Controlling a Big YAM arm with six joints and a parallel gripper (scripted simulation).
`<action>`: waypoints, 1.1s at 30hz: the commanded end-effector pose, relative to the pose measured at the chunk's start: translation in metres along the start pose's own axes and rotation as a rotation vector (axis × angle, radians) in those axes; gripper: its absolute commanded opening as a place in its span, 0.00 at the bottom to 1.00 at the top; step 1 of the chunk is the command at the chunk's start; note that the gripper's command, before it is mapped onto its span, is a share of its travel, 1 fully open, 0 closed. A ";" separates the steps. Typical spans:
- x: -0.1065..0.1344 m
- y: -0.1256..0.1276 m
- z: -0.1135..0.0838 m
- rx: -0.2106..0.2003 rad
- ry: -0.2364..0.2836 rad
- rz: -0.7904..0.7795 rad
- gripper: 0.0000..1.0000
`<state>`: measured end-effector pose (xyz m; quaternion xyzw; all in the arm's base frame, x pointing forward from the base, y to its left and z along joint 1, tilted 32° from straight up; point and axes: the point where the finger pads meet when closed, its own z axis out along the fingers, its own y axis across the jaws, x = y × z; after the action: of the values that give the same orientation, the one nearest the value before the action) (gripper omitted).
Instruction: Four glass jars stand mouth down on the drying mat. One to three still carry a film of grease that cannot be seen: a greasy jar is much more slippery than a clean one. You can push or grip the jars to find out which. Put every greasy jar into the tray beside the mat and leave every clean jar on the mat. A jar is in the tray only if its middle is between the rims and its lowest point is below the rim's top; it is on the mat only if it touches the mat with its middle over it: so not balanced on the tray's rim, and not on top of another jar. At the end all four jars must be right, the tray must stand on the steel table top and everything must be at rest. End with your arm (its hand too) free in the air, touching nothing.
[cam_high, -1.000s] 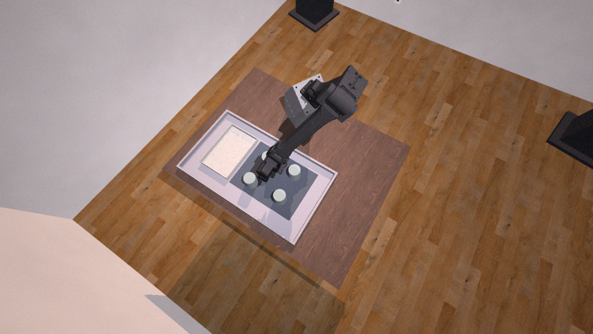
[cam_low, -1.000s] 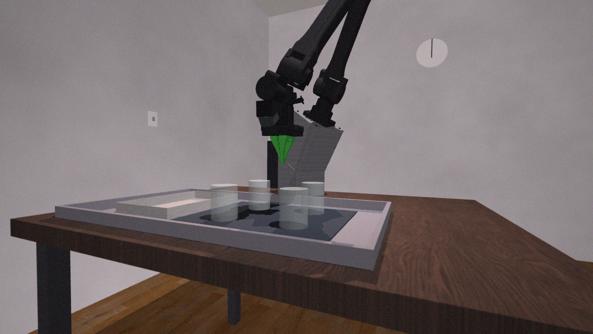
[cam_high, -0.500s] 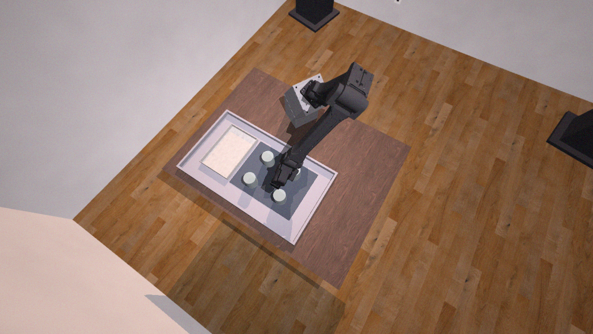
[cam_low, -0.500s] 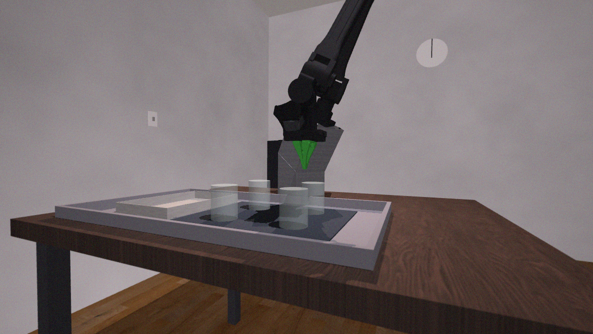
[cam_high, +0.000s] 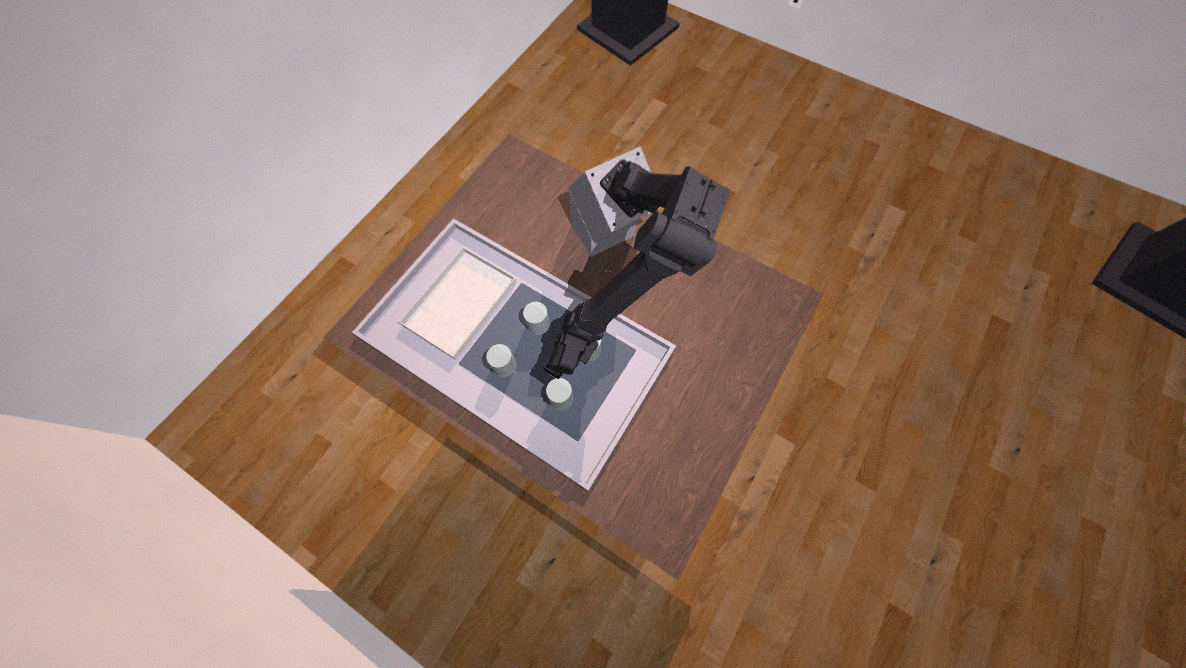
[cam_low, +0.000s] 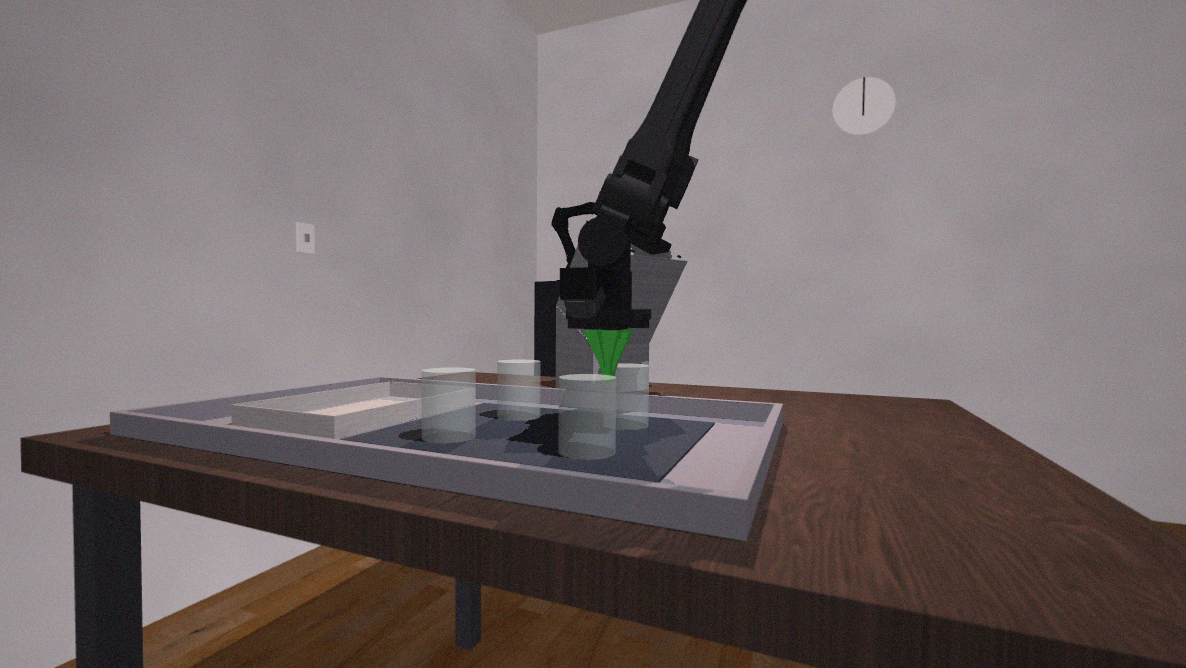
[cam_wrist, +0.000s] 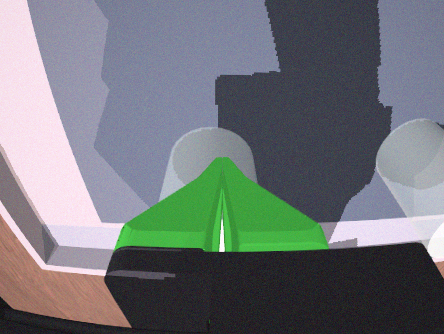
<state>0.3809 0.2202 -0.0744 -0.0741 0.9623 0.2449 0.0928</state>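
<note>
Four pale, see-through jars stand on the dark mat (cam_high: 599, 399) (cam_low: 676, 439) (cam_wrist: 165, 60): back-left jar (cam_high: 535, 316) (cam_low: 518, 391) (cam_wrist: 417, 155), front-left jar (cam_high: 498, 359) (cam_low: 448, 406), front-right jar (cam_high: 559, 391) (cam_low: 586, 419) and back-right jar (cam_low: 636, 406) (cam_wrist: 200, 147). The arm partly covers the back-right jar in the top view. The cream tray (cam_high: 456, 302) (cam_low: 286, 423) beside the mat holds no jar. My gripper (cam_low: 608, 372) (cam_wrist: 222, 168) is shut and empty, its green tips pointing down between the two right jars in the exterior view. Whether they touch a jar cannot be told.
A raised lavender rim (cam_high: 473, 414) (cam_low: 431, 469) surrounds the steel table top (cam_high: 618, 414) (cam_low: 730, 456). It stands on a brown wooden table (cam_high: 705, 406) (cam_low: 912, 497). The arm's grey base (cam_high: 593, 219) is behind it.
</note>
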 end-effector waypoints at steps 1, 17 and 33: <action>-0.017 0.008 -0.003 -0.009 -0.038 -0.004 0.00; -0.023 0.012 -0.004 -0.009 -0.038 -0.004 0.00; -0.021 0.012 -0.004 -0.009 -0.038 -0.004 0.00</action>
<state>0.3935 0.2256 -0.0681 -0.0717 0.9604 0.2484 0.1035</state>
